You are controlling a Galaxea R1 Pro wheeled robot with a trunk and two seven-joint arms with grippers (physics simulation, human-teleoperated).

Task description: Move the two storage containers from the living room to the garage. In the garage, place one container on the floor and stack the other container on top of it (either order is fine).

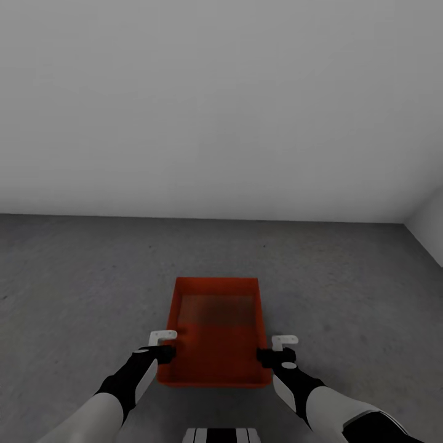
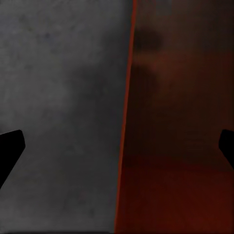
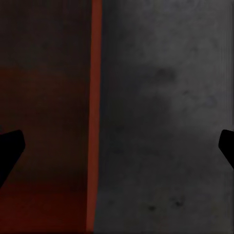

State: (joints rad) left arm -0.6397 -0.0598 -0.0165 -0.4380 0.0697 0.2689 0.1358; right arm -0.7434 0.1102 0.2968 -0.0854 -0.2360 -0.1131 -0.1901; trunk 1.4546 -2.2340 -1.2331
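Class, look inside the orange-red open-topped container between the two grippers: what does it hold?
The orange-red rectangular storage container shows only its own bare, shadowed bottom; nothing lies inside. Whatever is beneath it is covered by the container itself.

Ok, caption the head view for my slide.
Both pincers, left and right, straddle the side walls of an orange-red container over the grey concrete floor, facing a white wall.

Dim, flat light; soft, blurry wrist views

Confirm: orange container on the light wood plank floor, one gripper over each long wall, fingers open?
Wrong floor. The head view shows the container on dark grey concrete floor. The rest holds: left gripper and right gripper straddle the long walls, fingers open.
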